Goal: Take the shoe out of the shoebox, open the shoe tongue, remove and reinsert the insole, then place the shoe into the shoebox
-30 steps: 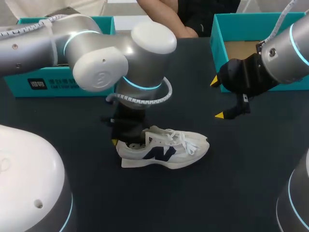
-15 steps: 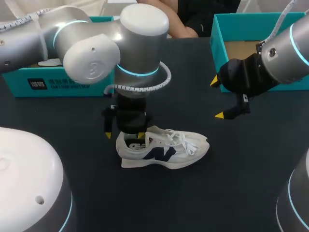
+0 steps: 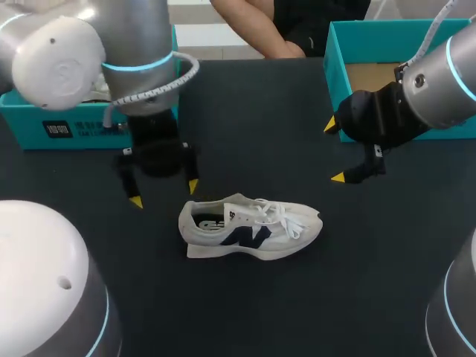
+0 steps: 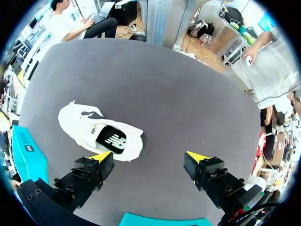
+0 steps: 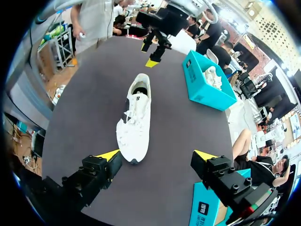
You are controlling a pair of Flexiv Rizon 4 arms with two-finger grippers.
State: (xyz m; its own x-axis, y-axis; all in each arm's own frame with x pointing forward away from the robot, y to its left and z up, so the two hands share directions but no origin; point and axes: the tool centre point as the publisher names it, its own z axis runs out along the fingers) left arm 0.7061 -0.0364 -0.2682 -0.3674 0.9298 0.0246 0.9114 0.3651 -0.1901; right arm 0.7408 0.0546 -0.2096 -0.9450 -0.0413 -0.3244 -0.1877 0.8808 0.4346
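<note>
Gaping wide and empty, left jaws near the heel of the shoe (image 3: 249, 229), right jaws well apart.

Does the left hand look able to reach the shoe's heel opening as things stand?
Probably yes: the left hand hangs open right beside the heel of the shoe, and nothing covers the opening or lies between.

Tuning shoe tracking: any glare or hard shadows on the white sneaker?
Head view: white lace-up sneaker evenly lit, only a soft shadow on the dark table; highlights sit on the left arm's silver casing. Left wrist view: its upper looks washed out.
</note>
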